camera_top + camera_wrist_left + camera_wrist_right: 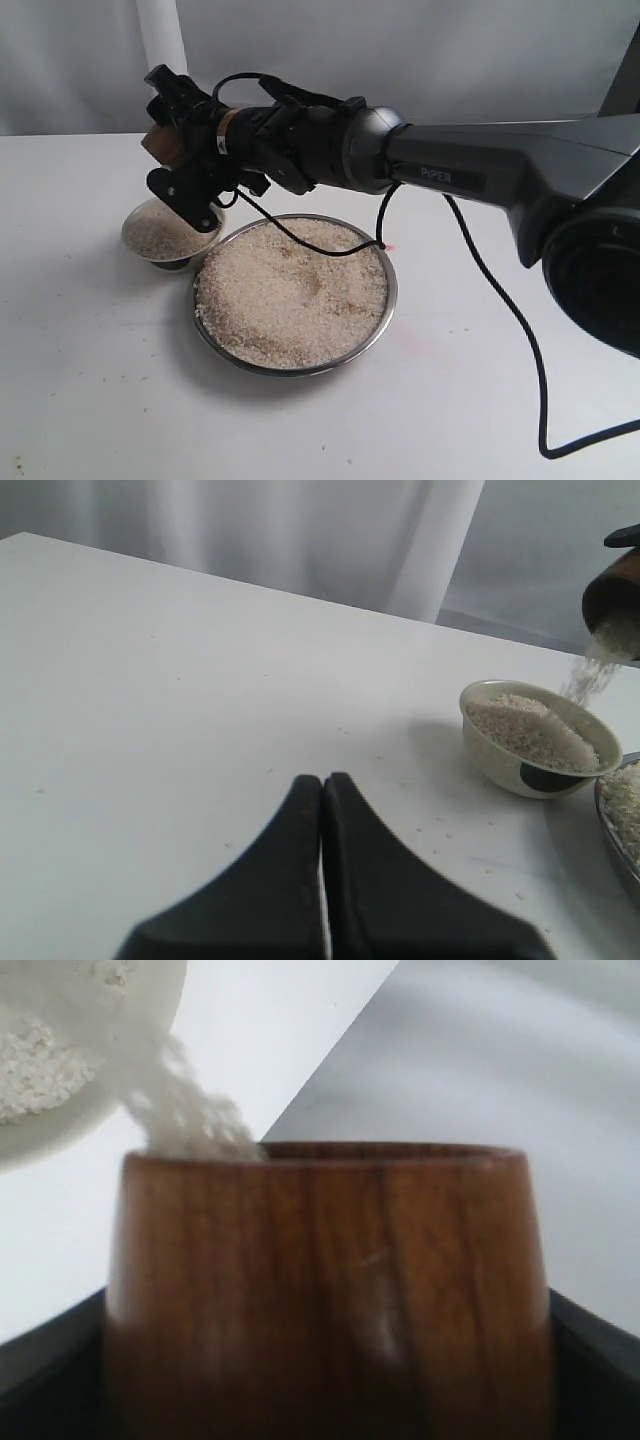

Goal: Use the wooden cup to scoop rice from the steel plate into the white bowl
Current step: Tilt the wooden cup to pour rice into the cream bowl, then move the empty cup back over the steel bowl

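Discharge step in hand: the right gripper (178, 150) has its fingers clamped on the wooden cup (158, 143), which is tipped mouth-down directly above the white bowl (497, 763). Rice (590, 675) falls in a thin stream from the cup's lip into the bowl. In the left wrist view the stream appears to land close to the bowl's rim rather than at its centre. The bowl already carries a sloped mound, piled high toward one side. The steel plate (300, 371) sits just beside the bowl, holding a full bed of grain. The left gripper (322, 780) is well apart from the bowl, jaws pressed together, holding nothing. A few stray grains lie on the table (150, 680) near the bowl.

Assessment: the pour looks partly complete. To do it well, the cup lip should sit over the middle of the bowl and the tilt should increase slowly. With the mound this steep, a fast dump would likely send grains over the rim. Righting the cup should wait until the stream stops.
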Motion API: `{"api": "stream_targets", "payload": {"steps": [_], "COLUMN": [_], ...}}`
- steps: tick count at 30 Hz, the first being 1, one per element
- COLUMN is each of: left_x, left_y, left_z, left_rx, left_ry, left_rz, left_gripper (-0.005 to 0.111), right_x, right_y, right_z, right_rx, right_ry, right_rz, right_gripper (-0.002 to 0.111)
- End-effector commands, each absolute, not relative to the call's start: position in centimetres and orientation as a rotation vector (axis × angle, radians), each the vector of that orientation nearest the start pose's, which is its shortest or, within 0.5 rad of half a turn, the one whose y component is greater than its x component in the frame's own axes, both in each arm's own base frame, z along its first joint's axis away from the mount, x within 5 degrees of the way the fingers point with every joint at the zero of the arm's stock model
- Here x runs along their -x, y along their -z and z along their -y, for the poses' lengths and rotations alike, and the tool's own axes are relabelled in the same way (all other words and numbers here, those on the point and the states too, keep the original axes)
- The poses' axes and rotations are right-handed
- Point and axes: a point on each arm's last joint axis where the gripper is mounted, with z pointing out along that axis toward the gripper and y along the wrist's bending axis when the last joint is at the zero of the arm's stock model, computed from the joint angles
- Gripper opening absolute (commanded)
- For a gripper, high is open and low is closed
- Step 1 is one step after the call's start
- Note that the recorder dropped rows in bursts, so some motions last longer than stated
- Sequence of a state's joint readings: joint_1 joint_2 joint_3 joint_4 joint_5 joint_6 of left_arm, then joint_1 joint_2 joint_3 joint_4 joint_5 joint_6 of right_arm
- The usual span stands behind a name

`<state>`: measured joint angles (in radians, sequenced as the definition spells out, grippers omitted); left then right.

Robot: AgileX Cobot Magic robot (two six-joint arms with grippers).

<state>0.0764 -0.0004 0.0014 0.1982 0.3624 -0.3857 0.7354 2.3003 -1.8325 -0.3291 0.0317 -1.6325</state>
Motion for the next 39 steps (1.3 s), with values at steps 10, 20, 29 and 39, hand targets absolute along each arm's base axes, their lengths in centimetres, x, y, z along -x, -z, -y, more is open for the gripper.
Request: {"api": "stream_targets", "payload": {"steps": [10,20,29,39], "left_x": [-5.3,-5.3,-5.3,-5.3], "left_y": [-18.2,-18.2,-18.2,-18.2], "left_z": [-1.0,-1.0,-1.0,-1.0], "left_rx": [0.301,0.301,0.301,0.301], "left_ry": [0.036,0.036,0.036,0.036], "left_rz": [-1.808,-1.808,-1.808,-1.808], "left_gripper": [0.0,0.0,0.0,0.0], "right_x": [-40.5,-40.5,-38.1,-34.7], "right_y": [-21.0,-21.2,-26.6,-29.0], "right_z": [-36.3,-36.2,-32.4,-28.8], "right_rx": [1.998,1.816,1.772,2.064], "right_ry": [0.914,0.607,0.393,0.645], "right_rz": [-0.277,-0.733,-1.393,-1.606], "right_gripper": [0.0,0.0,0.0,0.0]}}
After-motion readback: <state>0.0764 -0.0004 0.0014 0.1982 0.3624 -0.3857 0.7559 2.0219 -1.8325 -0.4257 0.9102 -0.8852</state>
